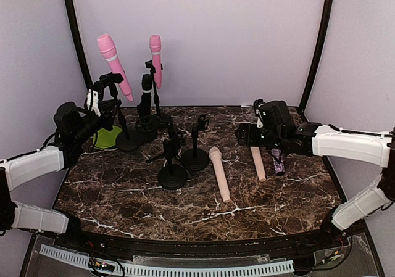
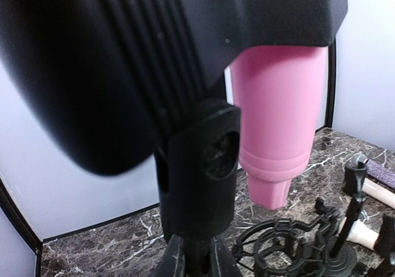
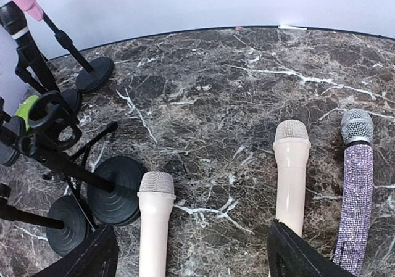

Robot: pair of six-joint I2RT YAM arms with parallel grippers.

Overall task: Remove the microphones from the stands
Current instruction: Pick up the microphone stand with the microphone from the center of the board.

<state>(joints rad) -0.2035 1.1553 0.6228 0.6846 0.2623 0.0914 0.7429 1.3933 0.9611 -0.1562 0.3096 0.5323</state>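
A pink microphone [image 1: 114,64] sits tilted in the clip of a black stand [image 1: 117,113] at the back left. A second pink microphone [image 1: 155,58] sits in another stand just to its right. My left gripper [image 1: 102,104] is at the first stand, below the clip. In the left wrist view its fingers [image 2: 173,261] close on the stand's stem, under the big black clip [image 2: 154,61]. The pink microphone's lower end [image 2: 278,135] pokes out below the clip. My right gripper [image 1: 245,135] hangs open and empty over the table [image 3: 191,231].
Two beige microphones [image 1: 220,172] [image 1: 258,163] and a purple glitter one [image 1: 278,163] lie on the marble table; they also show in the right wrist view [image 3: 154,221] [image 3: 291,166] [image 3: 357,190]. Empty black stands [image 1: 171,166] [image 1: 196,147] stand mid-table. A green disc [image 1: 108,136] lies at the left.
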